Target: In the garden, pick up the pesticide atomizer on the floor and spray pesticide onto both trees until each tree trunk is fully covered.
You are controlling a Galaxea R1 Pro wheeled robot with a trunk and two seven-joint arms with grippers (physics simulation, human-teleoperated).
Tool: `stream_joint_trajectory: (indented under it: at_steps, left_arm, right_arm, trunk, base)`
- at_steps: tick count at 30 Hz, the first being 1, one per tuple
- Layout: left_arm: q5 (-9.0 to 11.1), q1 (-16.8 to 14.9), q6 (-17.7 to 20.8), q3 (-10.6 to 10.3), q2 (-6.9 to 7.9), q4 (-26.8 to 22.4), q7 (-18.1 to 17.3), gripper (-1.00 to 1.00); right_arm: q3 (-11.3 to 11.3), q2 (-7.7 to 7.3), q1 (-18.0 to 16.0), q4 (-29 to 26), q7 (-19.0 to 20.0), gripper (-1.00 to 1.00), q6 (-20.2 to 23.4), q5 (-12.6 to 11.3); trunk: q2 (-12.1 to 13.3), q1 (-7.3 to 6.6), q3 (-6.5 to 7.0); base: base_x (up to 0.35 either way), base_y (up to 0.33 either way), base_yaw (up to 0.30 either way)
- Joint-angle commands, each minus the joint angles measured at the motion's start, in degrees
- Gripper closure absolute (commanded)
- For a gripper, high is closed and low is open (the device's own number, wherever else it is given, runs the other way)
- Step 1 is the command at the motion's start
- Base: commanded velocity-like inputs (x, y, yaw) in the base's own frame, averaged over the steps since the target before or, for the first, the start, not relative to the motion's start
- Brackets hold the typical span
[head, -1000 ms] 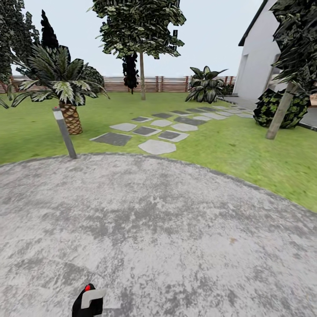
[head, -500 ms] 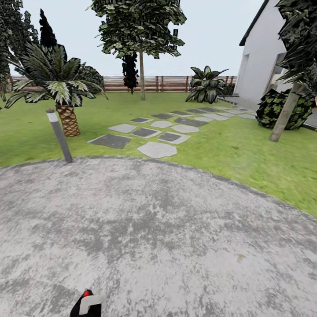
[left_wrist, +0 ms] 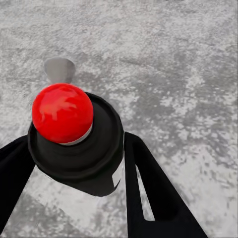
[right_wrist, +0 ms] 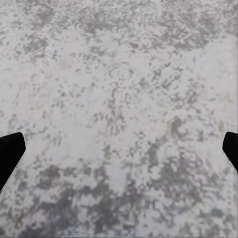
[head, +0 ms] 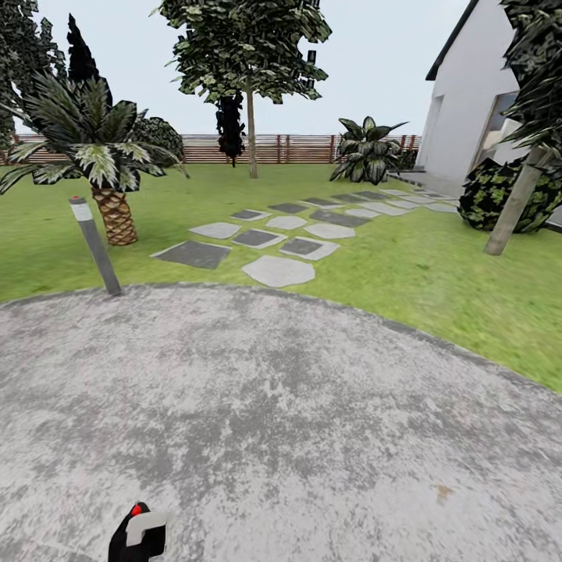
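Two black fingers of the left gripper point(left_wrist: 74, 163) are clamping the pesticide atomizer point(left_wrist: 74, 141) from either side, its red top point(left_wrist: 62, 112) pointing up toward the wrist camera and the bottle's dark body sitting snugly between them; in the head view the bottle is showing at the bottom edge, low over the grey stone floor point(head: 312, 421). The right gripper point(right_wrist: 119, 148) is hanging spread wide over the same paving, holding nothing. Judging from this, the pick-up is done and the robot is travelling toward the spraying spots. One slim-trunked tree point(head: 251, 133) is standing far across the lawn point(head: 406, 273) by the fence point(head: 297, 148), and a second leaning trunk point(head: 515, 204) is rising at the right near the house point(head: 468, 117). To do this stretch well, the base should be rolling off the paving toward the nearer trunk while keeping the bottle upright and the squeeze steady, steering clear of the short post point(head: 94, 246) and the palm point(head: 109, 187), then stopping close enough that the nozzle faces bare bark.
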Motion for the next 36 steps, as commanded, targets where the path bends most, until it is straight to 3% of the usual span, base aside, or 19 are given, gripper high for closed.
stream_joint_trajectory:
  at_steps: [1, 3, 36]
  left_arm:
    - [-0.55, -0.05, -0.10, 0.28, 0.70, 0.23, 0.41, 1.00]
    - [-0.38, -0.05, -0.43, 0.28, 1.48, 0.59, 0.46, 1.00]
    - [-0.43, -0.02, -0.79, 0.07, 1.25, 3.78, 0.02, 1.00]
  right_arm:
    - [-0.51, 0.00, -0.02, 0.00, 0.40, -1.00, -0.12, 0.12]
    - [-0.47, 0.00, -0.02, 0.00, 0.40, -1.00, -0.12, 0.12]
    - [-0.49, 0.00, -0.02, 0.00, 0.40, -1.00, -0.12, 0.12]
  trunk:
    - [-0.02, 0.02, -0.05]
    - [-0.02, 0.02, -0.05]
    - [-0.02, 0.02, -0.05]
  base:
    - [0.340, 0.000, 0.000]
    - [0.340, 0.000, 0.000]
    - [0.340, 0.000, 0.000]
